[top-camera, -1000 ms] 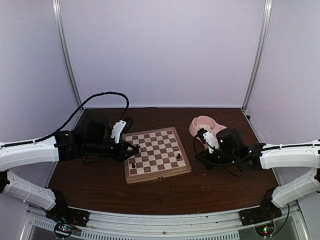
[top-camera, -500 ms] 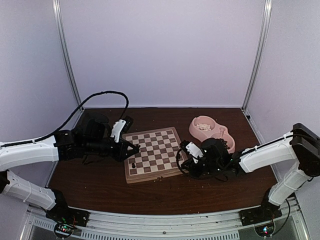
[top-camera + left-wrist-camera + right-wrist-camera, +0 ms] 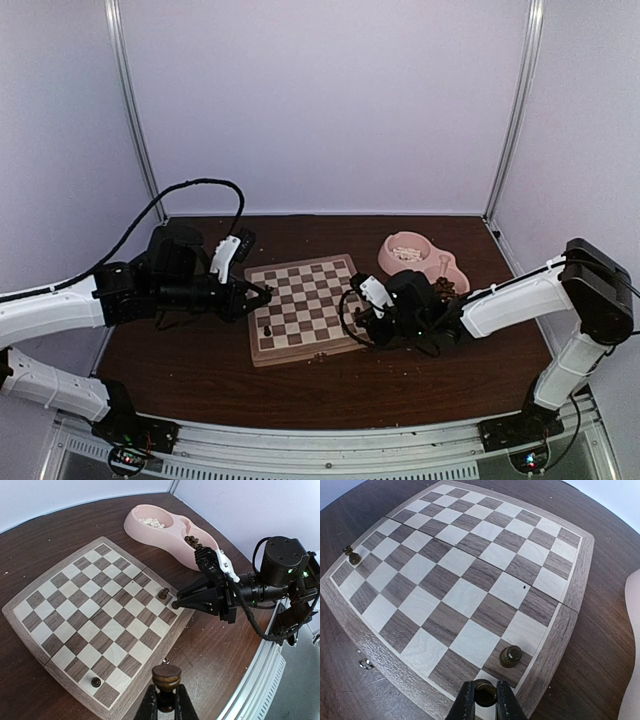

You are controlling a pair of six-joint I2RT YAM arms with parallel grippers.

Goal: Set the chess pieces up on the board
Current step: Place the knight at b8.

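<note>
Seen from above, both held pieces are too small to make out, and each wrist view cuts its own fingers off at the bottom edge. A pink double bowl [image 3: 172, 536] sits on the table [image 3: 200, 365] off the board's [image 3: 465, 597] right side, with cream pieces [image 3: 150, 523] in one well and loose dark pieces [image 3: 194, 542] in the other. Two pawns stand on the board, a near pawn [image 3: 510, 656] and a far pawn [image 3: 352, 555]. The left gripper [image 3: 165, 707] is clamped on a round-topped piece [image 3: 166, 676] above the board, just inside its left edge, and the right gripper [image 3: 481, 702] pinches a dark piece [image 3: 484, 692] over the right edge squares, just beside the near pawn.
</note>
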